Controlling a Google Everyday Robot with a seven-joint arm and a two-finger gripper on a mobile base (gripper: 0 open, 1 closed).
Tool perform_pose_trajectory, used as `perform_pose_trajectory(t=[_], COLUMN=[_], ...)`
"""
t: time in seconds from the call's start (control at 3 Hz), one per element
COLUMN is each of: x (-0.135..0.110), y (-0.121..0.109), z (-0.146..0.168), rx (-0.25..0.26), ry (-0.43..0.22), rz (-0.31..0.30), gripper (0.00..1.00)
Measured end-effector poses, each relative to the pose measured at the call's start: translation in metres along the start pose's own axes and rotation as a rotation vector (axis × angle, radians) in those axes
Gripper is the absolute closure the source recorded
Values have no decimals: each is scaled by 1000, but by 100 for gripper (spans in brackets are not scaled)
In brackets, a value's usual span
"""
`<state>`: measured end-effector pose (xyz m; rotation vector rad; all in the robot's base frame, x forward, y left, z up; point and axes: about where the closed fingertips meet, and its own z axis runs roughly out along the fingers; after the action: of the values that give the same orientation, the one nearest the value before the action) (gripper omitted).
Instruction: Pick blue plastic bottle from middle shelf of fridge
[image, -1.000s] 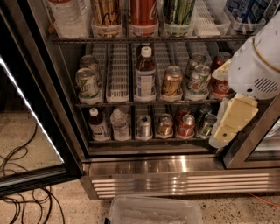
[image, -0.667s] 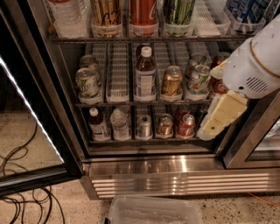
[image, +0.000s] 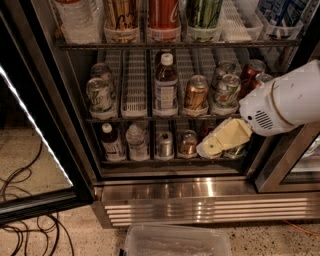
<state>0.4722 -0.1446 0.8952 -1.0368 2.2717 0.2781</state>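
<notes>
The blue plastic bottle (image: 165, 85) stands upright at the front of the middle shelf (image: 134, 119), with a white cap, dark drink and a pale blue-white label. Short cans flank it: green ones at left (image: 100, 96), a gold one (image: 196, 94) and green and red ones at right. My gripper (image: 210, 146) hangs from the white arm (image: 285, 102) that enters from the right. Its cream fingers point left and down, in front of the bottom shelf, below and to the right of the bottle. It holds nothing.
The fridge (image: 175, 192) door (image: 30, 145) is swung open at left. The top rack holds tall slim cans (image: 121, 20). The bottom rack holds a white-labelled bottle (image: 111, 142), a crinkled water bottle (image: 136, 142) and cans. A clear plastic bin (image: 175, 241) and black cables (image: 25, 220) lie on the floor.
The arm and gripper have moved left and slightly down, from the fridge's right edge towards the centre. The bottle and cans have not moved.
</notes>
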Motion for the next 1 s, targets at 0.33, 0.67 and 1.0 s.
perform_pose_trajectory(t=[0.33,0.67,1.0], x=[-15,-31,-32], y=[-11,-25,-30], z=[24,19,35], rx=[63,118,118], ry=[-91,-154,-180], rz=[97,101,152], gripper=[0,0,0])
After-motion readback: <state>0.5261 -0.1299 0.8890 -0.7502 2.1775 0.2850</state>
